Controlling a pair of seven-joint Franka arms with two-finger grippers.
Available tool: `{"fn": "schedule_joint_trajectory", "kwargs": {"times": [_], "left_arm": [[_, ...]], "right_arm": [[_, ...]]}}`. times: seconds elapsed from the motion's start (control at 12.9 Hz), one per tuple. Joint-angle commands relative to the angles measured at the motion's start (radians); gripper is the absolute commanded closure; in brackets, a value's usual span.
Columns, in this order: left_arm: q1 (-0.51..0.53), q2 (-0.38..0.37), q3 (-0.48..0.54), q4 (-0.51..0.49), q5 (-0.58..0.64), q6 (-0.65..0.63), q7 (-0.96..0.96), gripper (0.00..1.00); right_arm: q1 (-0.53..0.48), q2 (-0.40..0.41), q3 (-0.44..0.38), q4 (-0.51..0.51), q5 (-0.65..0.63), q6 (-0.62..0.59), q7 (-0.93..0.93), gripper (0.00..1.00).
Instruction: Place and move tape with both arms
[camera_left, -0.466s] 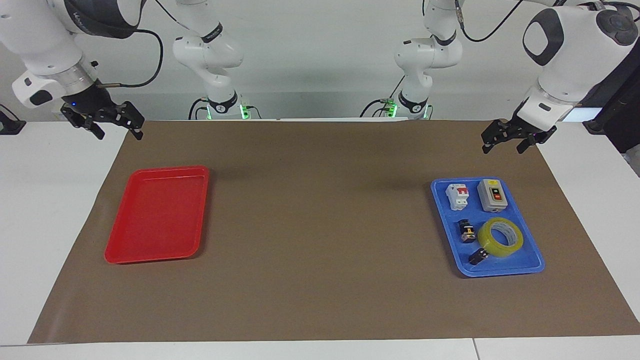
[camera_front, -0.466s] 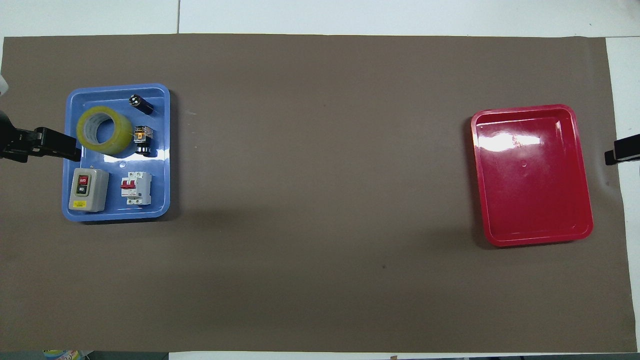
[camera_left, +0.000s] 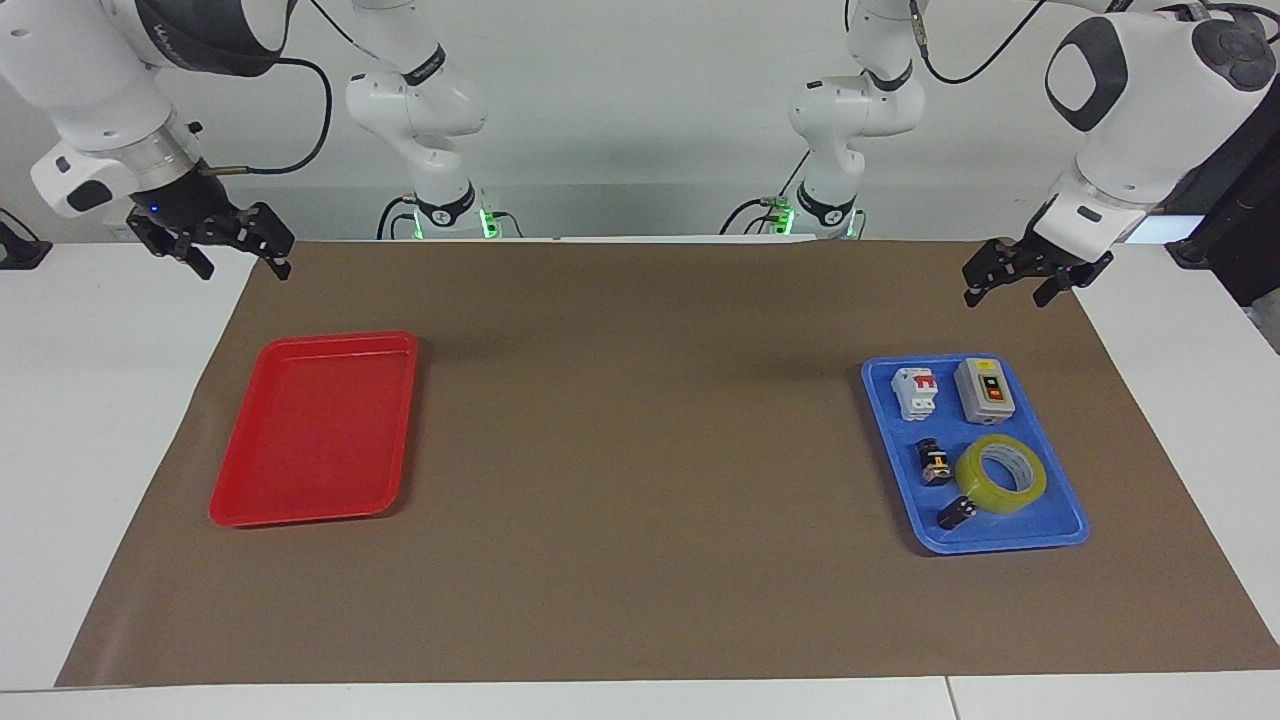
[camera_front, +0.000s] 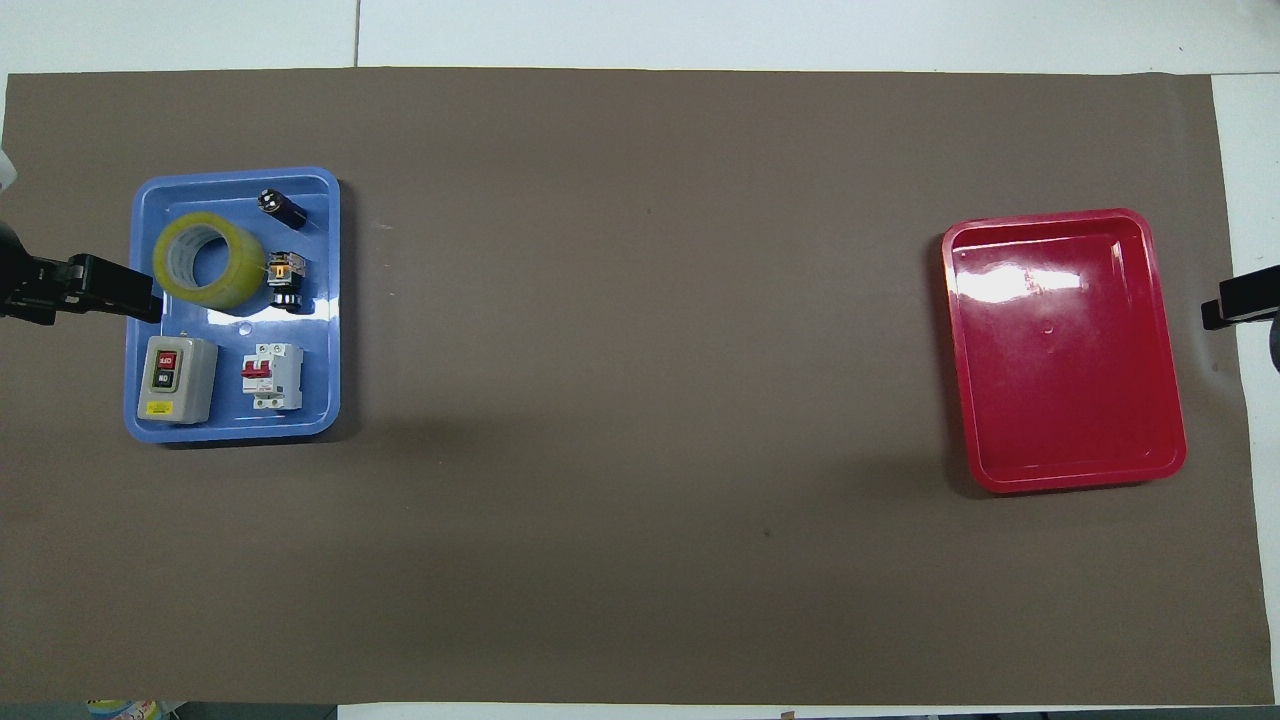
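The tape (camera_left: 975, 482), a translucent yellow ring with a white core, lies flat in the blue tray (camera_left: 1000, 545) at the left arm's end of the table. In the overhead view the tape (camera_front: 240, 278) lies beside the blue tray's (camera_front: 235, 430) outer wall. My left gripper (camera_left: 1005, 290) hangs open in the air over the brown mat's edge, apart from the tray and holding nothing. One of its fingers (camera_front: 110, 288) reaches over the tray's rim in the overhead view. My right gripper (camera_left: 240, 262) hangs open and empty over the mat's corner at the right arm's end.
A grey switch box (camera_left: 985, 390), a white breaker with a red lever (camera_left: 915, 392) and two small black parts (camera_left: 935, 463) share the blue tray. A red tray (camera_left: 310, 430) lies on the brown mat (camera_left: 640, 450) at the right arm's end.
The right gripper has drifted slightly toward the table's middle. The left gripper, the tape and both trays have not moved.
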Motion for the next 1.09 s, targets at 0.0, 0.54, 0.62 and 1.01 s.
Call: {"fn": "schedule_joint_trajectory", "kwargs": {"times": [0.0, 0.54, 0.62, 1.01], "left_arm": [[-0.009, -0.012, 0.004, -0.013, 0.015, 0.012, 0.012, 0.0], [-0.009, -0.012, 0.004, -0.013, 0.015, 0.012, 0.01, 0.0], [-0.009, -0.012, 0.004, -0.013, 0.015, 0.012, 0.012, 0.0], [-0.009, -0.012, 0.004, -0.013, 0.015, 0.012, 0.012, 0.0]], "right_arm": [[-0.002, -0.02, 0.003, -0.021, 0.014, 0.008, -0.016, 0.0], [-0.011, -0.021, 0.002, -0.023, 0.014, -0.001, -0.017, 0.0], [-0.008, -0.021, 0.002, -0.023, 0.014, -0.001, -0.017, 0.0], [-0.009, -0.021, 0.002, -0.023, 0.014, -0.001, -0.017, 0.0]]}}
